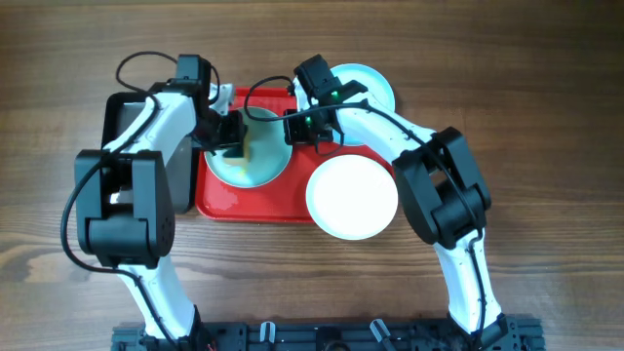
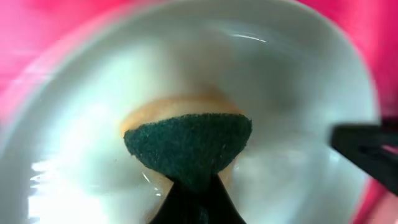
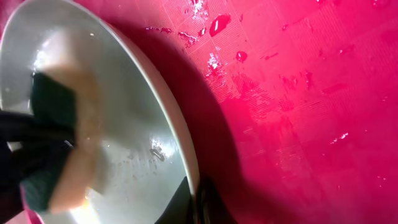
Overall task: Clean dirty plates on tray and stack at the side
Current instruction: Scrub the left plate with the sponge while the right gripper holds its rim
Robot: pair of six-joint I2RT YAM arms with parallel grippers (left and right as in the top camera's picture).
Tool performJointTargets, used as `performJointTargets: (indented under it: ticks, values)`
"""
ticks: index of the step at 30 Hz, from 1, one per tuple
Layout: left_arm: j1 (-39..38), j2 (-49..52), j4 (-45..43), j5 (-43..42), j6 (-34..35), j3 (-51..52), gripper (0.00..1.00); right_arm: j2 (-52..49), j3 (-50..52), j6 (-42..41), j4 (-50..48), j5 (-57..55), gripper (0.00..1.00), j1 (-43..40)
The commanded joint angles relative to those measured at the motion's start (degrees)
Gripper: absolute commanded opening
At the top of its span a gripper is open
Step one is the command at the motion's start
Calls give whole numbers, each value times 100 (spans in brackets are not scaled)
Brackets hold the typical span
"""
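Note that the plate under work lies in the left half of the tray and holds only the sponge, with its green scouring face outward and its yellow body pressed to the plate floor. The left pincer is pinching the sponge from above, a hold that suits scrubbing strokes across the plate. The right pincer is clamped on the plate's right-hand rim; treat this as a brace against sliding, and the shadow beneath that rim suggests it is lifted slightly. Water drops lie on the bare tray floor. A second plate overlaps the tray's right front corner and looks clean. A third plate rests on the tray's far right corner, partly behind the right arm, so you cannot tell what is in it. A black tray sits to the left, under the left arm
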State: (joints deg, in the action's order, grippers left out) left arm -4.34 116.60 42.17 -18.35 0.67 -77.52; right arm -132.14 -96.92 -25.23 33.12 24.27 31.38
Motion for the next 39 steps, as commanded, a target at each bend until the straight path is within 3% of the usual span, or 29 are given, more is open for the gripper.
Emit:
performJointTargets:
  ticks: [1,6,8,13,18,21,30,34,39]
  values:
    - [-463,422,7,-964,-173,328,4,-398,-2,114,28,282,4,37]
    - [-402,413,-28,-671,72,326,4,-398,-2,111,33,282,4,37]
    - [-323,313,376,525,966,323,4,-398,-2,111,33,282,4,37]
    - [-400,-177,940,2614,2199,326,4,-398,-2,105,11,282,4,24]
    - [-737,-479,686,3762,2553,326,4,-398,-2,63,9,280,4,7]
    - [-962,-468,697,3477,2553,337,4,-398,-2,61,15,280,4,-28]
    - [-1545,-393,236,1309,2979,1150,4,-400,-2,63,37,282,4,-72]
    - [-1495,-393,-155,380,2483,1215,4,-400,-2,63,42,282,4,-70]
    - [-1198,-393,-1169,232,2380,1215,4,-400,24,48,105,282,4,-70]
